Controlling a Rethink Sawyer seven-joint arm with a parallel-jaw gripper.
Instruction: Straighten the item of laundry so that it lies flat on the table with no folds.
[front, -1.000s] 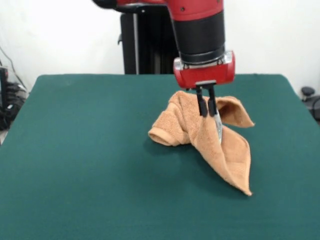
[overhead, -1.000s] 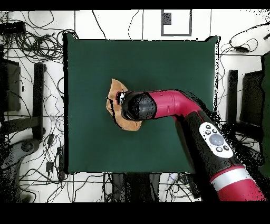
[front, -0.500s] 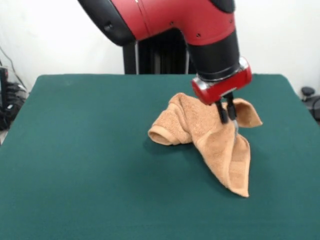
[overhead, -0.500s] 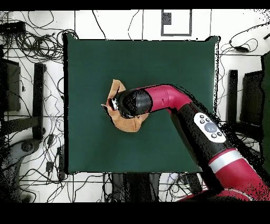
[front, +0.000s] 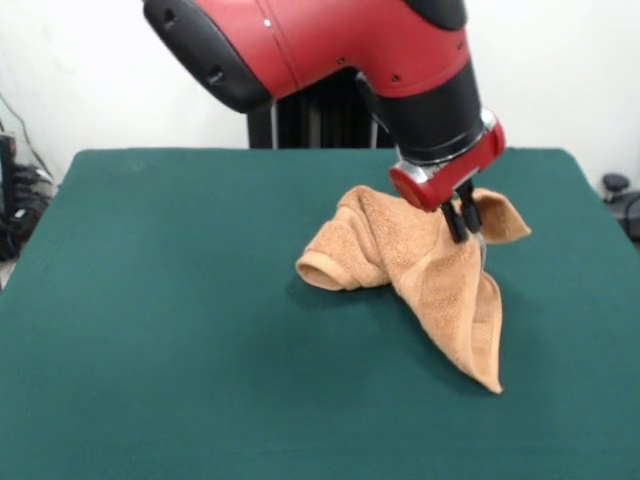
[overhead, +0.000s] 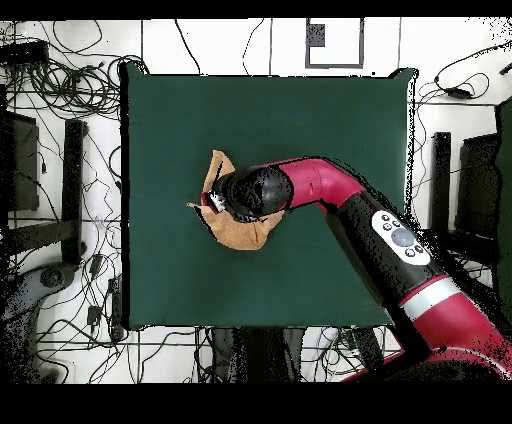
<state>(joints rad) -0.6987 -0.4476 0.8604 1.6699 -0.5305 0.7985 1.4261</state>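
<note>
One end effector (front: 465, 222) pinched onto thin metal tool, cloth draped below on table (front: 180, 320)

glossy red arm (front: 330, 40) with black wrist sleeve and thin black jaws.

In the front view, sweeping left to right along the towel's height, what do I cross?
Bare table → rolled end of the towel → gripper pinching a metal tool at the fold → towel's right flap → bare table again.

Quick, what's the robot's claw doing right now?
Gripper: shut on a thin metal tool, holding it against the towel.
</note>
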